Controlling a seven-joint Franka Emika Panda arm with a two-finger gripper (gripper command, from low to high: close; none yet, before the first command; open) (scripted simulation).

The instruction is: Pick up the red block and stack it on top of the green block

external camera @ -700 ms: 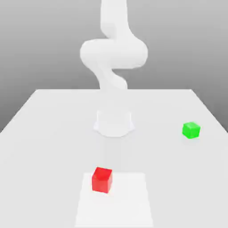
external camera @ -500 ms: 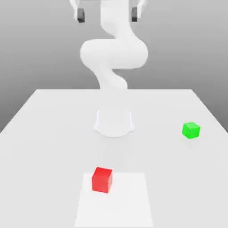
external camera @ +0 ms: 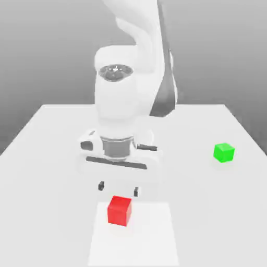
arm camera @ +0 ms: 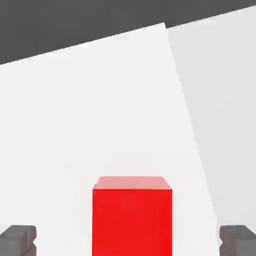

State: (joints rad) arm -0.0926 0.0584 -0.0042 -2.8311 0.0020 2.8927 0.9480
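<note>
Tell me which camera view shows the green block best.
The exterior view shows the green block best: the whole cube stands on the table toward the exterior view's right, with several faces visible. In the hand view I make out the red block between the open fingers, but no green block.

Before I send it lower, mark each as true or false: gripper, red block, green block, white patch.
1. The gripper is closed on the red block. False: it is open, with nothing held.
2. The red block lies between the two fingers in the hand view. True.
3. The green block sits on the white patch. False: it is on the grey table, off the patch.
4. In the exterior view, the green block is farther to the right than the red one. True.
5. The blocks are already stacked. False: they stand well apart.
</note>
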